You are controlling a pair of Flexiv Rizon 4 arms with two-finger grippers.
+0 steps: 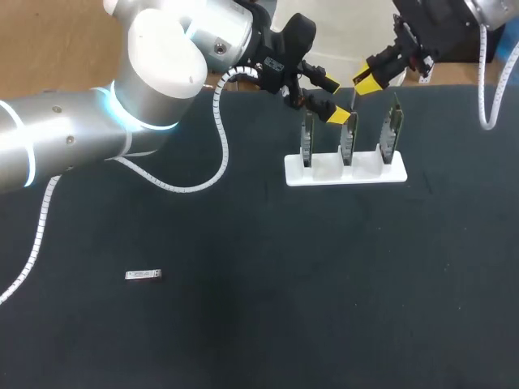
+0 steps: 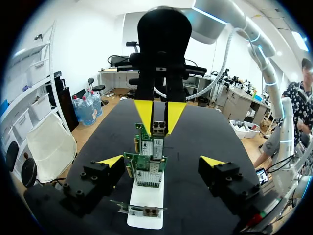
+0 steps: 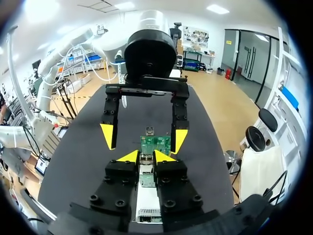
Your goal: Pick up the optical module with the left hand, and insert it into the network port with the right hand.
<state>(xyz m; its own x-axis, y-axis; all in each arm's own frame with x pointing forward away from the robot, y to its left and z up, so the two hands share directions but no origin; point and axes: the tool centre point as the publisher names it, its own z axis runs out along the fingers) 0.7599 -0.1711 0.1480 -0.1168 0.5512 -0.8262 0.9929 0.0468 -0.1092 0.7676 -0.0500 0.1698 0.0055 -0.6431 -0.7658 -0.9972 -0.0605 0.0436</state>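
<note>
My right gripper [image 1: 364, 82] hangs over the middle of three green network cards [image 1: 348, 139] and is shut on a small silver optical module [image 2: 158, 128]. The module sits at that card's upper edge, where its port is. In the right wrist view the module [image 3: 145, 158] shows between my yellow tips, just above the card [image 3: 155, 144]. My left gripper [image 1: 331, 99] is wide open and empty, just left of the same card, facing the right gripper. Its fingers [image 2: 111, 161] stand on either side of the card row, touching nothing.
The cards stand upright in a white slotted stand [image 1: 345, 173] at the back of the black table [image 1: 268, 284]. A second silver module [image 1: 143, 275] lies flat at the front left, far from both arms.
</note>
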